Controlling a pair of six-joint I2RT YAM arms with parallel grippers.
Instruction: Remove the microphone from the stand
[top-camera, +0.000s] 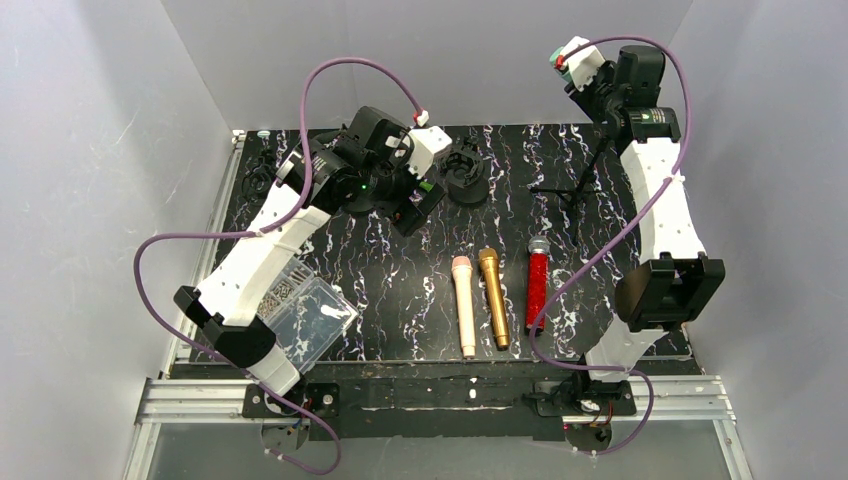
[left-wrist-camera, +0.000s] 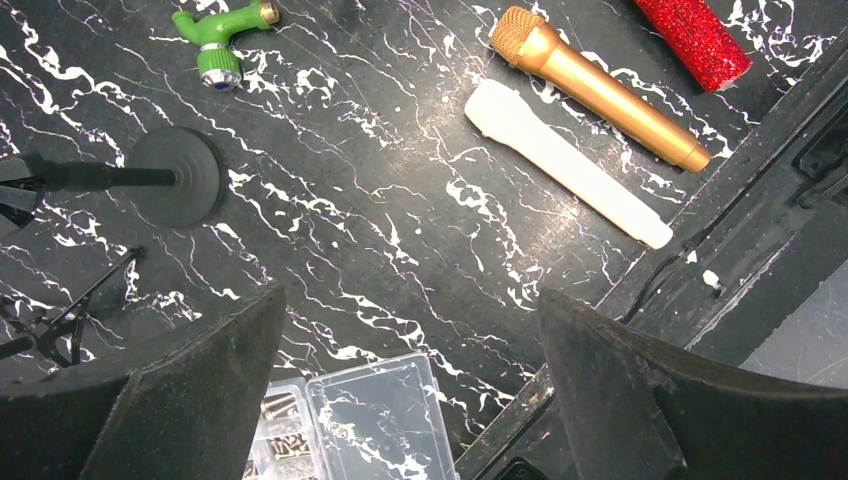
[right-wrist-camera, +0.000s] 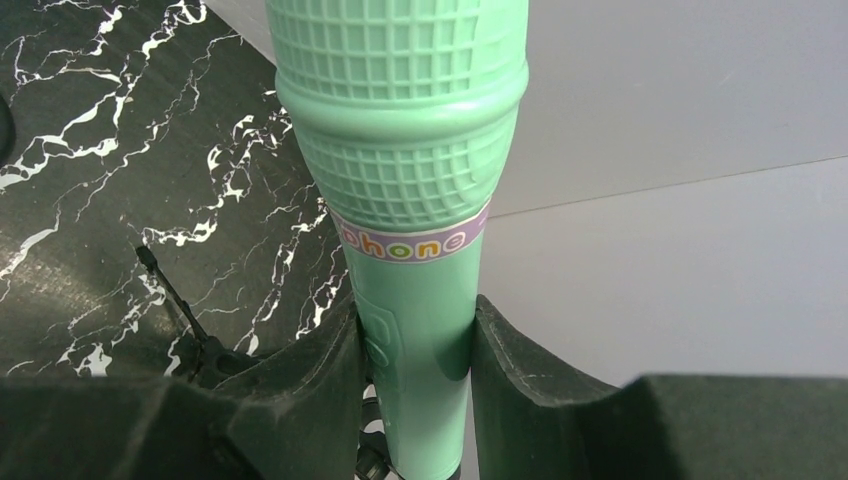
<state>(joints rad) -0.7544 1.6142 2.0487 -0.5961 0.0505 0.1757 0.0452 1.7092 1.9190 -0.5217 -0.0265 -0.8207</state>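
A mint-green toy microphone (right-wrist-camera: 400, 150) stands upright in the right wrist view, its grille head at the top and its handle running down between my fingers. My right gripper (right-wrist-camera: 415, 325) is shut on the handle, with both pads (right-wrist-camera: 320, 370) touching its sides. Below it I see the stand's thin black legs (right-wrist-camera: 170, 290). From above, the tripod stand (top-camera: 575, 185) sits at the back right of the table, with my right gripper (top-camera: 592, 92) high over it. My left gripper (top-camera: 415, 205) hovers open over the mat at the back left, holding nothing.
A cream microphone (top-camera: 464, 305), a gold one (top-camera: 493, 298) and a red glitter one (top-camera: 537, 285) lie side by side at the front middle. A clear plastic screw box (top-camera: 305, 320) sits at the front left. A round-based black stand (left-wrist-camera: 175, 175) and a green tap-shaped toy (left-wrist-camera: 220, 35) lie near the left arm.
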